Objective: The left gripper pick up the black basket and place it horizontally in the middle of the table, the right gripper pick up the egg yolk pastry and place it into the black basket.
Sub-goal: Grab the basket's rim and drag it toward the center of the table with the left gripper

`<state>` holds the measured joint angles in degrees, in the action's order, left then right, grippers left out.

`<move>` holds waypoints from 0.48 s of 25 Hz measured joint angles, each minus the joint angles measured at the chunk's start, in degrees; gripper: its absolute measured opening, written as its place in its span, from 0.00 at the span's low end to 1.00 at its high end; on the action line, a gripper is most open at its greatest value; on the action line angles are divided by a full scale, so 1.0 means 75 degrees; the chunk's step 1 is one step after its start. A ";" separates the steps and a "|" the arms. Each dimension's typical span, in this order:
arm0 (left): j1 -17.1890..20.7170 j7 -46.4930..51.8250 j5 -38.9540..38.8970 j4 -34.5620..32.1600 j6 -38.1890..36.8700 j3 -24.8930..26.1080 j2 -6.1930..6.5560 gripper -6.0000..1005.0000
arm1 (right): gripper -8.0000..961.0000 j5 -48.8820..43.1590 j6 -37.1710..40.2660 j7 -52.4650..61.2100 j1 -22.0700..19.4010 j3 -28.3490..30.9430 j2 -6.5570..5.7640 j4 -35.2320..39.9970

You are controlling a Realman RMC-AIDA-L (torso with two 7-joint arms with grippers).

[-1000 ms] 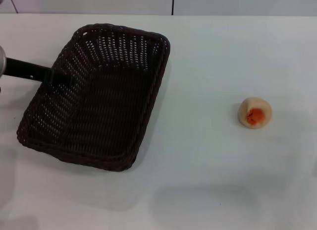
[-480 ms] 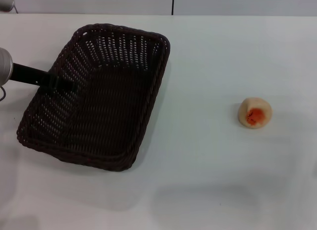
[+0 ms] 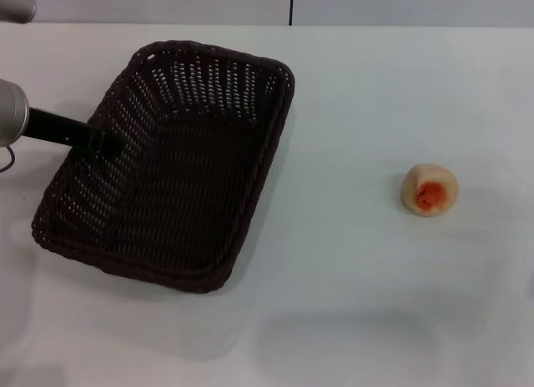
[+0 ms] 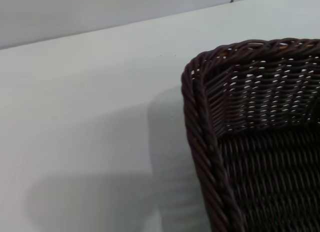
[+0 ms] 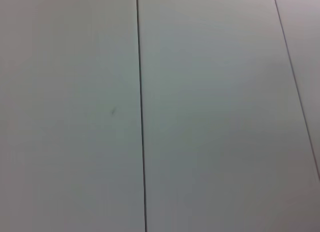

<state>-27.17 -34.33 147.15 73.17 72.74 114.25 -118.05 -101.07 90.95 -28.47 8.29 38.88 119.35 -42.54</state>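
Fingers (image 3: 107, 142) of our left gripper (image 3: 104, 143) clamp the black basket's (image 3: 167, 166) left rim, dragging it across the bench (image 3: 350, 304). We judge step one underway; next, swing it horizontal at centre. The egg yolk pastry (image 3: 430, 189) waits well apart.

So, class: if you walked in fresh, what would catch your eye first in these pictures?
The black basket, big and dark, lies slantwise on the left of the white table, with the left gripper at its left rim. Alone on the right sits the egg yolk pastry, its orange patch showing.
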 joint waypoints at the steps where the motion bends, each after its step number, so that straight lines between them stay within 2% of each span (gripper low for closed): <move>1: 0.0000 -0.0011 -0.0001 0.0019 -0.0008 -0.0001 0.0001 0.32 | 0.55 0.0000 0.0001 0.0000 -0.0003 0.0003 0.0000 0.0000; 4: 0.0019 -0.0114 -0.0041 0.0242 -0.0077 0.0028 0.0003 0.25 | 0.55 0.0000 0.0019 0.0011 -0.0017 0.0011 0.0000 0.0000; 12: 0.0086 -0.0857 -0.0670 0.1015 -0.0160 0.0217 0.0022 0.22 | 0.55 0.0000 0.0054 0.0116 -0.0067 0.0019 0.0000 0.0000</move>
<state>-26.52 -40.76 142.12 80.78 71.54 115.88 -117.89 -101.07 91.35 -27.60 7.79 39.02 119.36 -42.54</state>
